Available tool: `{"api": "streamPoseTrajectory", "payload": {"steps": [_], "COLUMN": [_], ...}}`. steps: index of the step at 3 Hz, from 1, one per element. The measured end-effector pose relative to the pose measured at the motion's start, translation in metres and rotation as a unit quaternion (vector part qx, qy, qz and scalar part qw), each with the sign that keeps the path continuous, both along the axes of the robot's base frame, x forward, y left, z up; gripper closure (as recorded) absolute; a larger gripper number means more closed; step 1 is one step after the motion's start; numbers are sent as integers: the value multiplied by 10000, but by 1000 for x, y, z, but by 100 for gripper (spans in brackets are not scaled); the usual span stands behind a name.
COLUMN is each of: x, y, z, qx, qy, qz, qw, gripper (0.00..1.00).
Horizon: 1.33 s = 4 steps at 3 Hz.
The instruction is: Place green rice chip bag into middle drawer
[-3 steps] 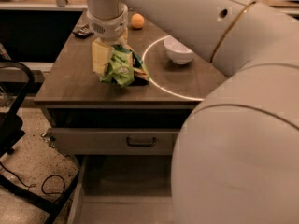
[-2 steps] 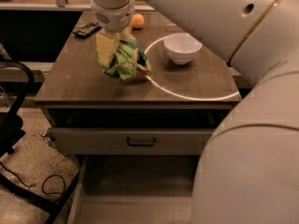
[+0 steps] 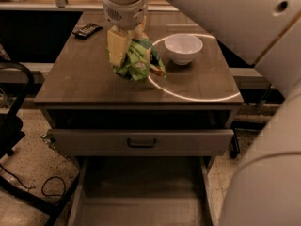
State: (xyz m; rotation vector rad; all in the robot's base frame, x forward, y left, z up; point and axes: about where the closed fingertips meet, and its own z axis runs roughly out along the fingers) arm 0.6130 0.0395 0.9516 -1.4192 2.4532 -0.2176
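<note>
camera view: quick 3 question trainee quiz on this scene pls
1. True or false: the green rice chip bag already lies in the middle drawer.
2. On the tabletop, image-right of the bag, stands: A a white bowl, B an orange, C a mug.
3. Fill in: the gripper, above the tabletop beside the bowl, is shut on the ____.

Key: 1 false. 2 A. 3 green rice chip bag.

A white bowl sits on the worktop inside a bright ring, right of the gripper hanging over its middle. A dark wrapper lies back left. A black chair stands alongside.
</note>
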Motion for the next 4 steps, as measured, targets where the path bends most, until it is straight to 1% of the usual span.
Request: {"api": "streamPoseTrajectory", "payload": {"steps": [1, 2, 3, 4], "x": [-32, -78, -115, -158], "y": [-39, -92, -131, -177], "z": [18, 33, 38, 35], "qx": [-127, 26, 318, 730], "qy": [11, 28, 42, 155], "qz": [-303, -747, -1119, -1704], "qw": [9995, 9972, 9932, 9825], "gripper": [100, 100, 100, 100]}}
